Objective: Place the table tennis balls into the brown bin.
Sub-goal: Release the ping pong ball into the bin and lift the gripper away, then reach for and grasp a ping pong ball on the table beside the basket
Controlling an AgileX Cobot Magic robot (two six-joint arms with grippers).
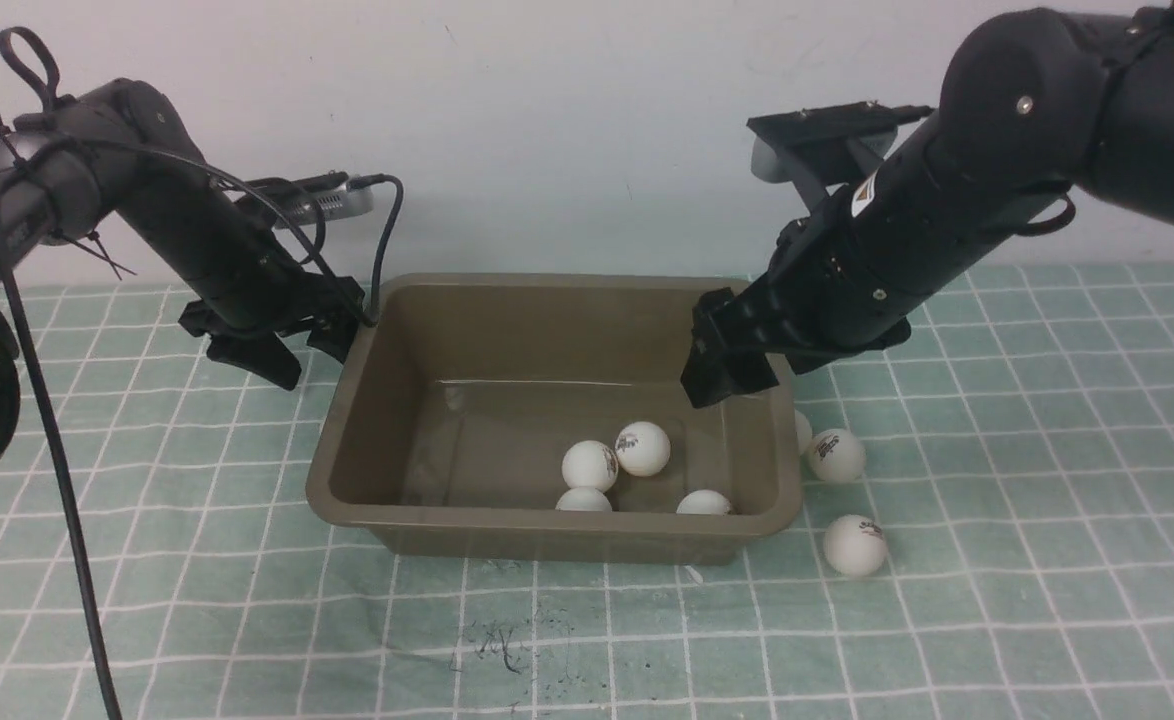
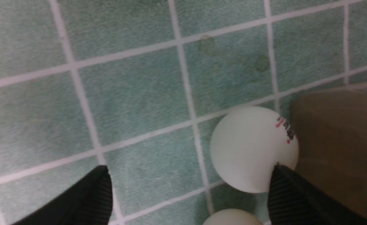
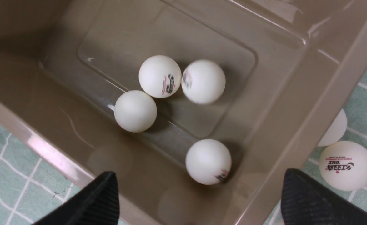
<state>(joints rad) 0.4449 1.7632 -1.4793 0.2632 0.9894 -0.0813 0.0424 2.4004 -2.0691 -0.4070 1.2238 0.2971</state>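
Checked mat (image 1: 1047, 620): left gripper (image 2: 189, 175) and right gripper (image 3: 200, 179) both spread, empty. Off-centre closing could squirt the ball (image 2: 252, 147) at the bin's (image 1: 547, 520) ten o'clock away.

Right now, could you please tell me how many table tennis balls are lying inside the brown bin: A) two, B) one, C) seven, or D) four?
D: the right wrist view shows four table tennis balls on the floor of the brown bin.
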